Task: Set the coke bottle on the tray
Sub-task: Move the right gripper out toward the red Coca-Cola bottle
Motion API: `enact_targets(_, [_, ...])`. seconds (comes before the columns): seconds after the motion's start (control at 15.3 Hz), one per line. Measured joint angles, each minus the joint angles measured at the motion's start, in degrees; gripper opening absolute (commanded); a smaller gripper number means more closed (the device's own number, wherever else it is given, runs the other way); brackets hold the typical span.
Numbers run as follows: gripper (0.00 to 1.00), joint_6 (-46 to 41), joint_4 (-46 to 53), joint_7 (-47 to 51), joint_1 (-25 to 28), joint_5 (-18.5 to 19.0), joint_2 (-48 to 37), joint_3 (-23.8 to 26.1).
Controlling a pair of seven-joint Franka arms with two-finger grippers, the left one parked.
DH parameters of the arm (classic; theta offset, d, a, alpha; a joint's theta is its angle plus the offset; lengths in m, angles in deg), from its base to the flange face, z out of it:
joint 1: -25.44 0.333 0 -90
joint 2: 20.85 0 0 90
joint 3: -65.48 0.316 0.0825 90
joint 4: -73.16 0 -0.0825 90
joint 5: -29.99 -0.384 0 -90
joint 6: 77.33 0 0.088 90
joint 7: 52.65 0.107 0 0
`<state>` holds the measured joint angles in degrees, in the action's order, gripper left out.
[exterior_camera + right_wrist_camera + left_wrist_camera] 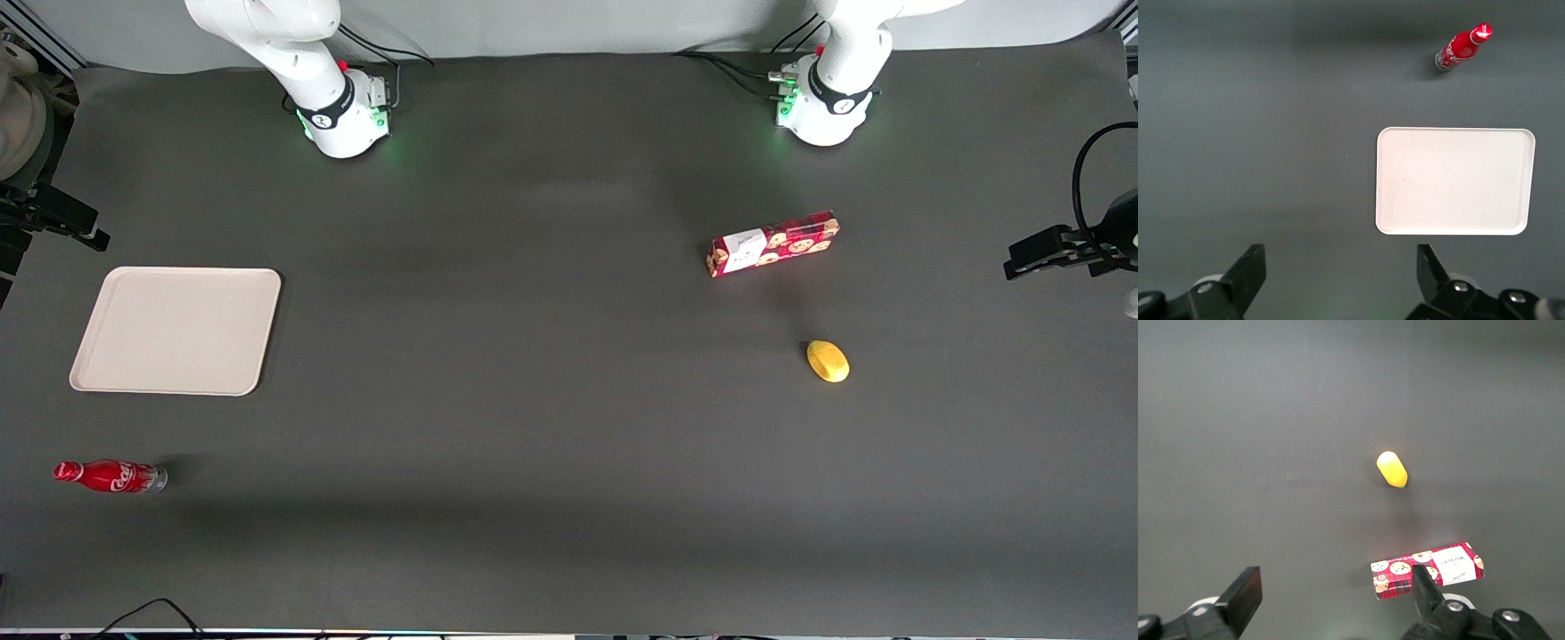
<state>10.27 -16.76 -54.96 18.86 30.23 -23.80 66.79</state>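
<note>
The coke bottle is small and red with white script, and it lies on its side on the dark table, at the working arm's end. The beige tray lies flat with nothing on it, farther from the front camera than the bottle, with a gap of bare table between them. In the right wrist view my gripper hangs high above the table, open, with only bare table between its fingers. It is apart from both the tray and the bottle. The front view shows the gripper.
A red cookie-print box and a yellow oval object lie toward the parked arm's end of the table. The parked arm's black gripper juts in at that end's edge.
</note>
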Motion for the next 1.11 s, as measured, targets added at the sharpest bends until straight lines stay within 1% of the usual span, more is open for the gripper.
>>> enact_targets(0.52, [1.0,0.3,0.0,0.0,0.1,-0.1,0.1,0.2])
enact_targets(0.65, [1.0,0.4,1.3,0.0,-0.2,-0.1,1.2,0.1])
enact_targets(0.85, [1.0,0.7,7.0,-1.4,-2.1,0.0,7.1,-0.2])
enact_targets(1.11, [1.0,2.3,14.9,-10.1,-6.5,0.0,18.2,-0.4])
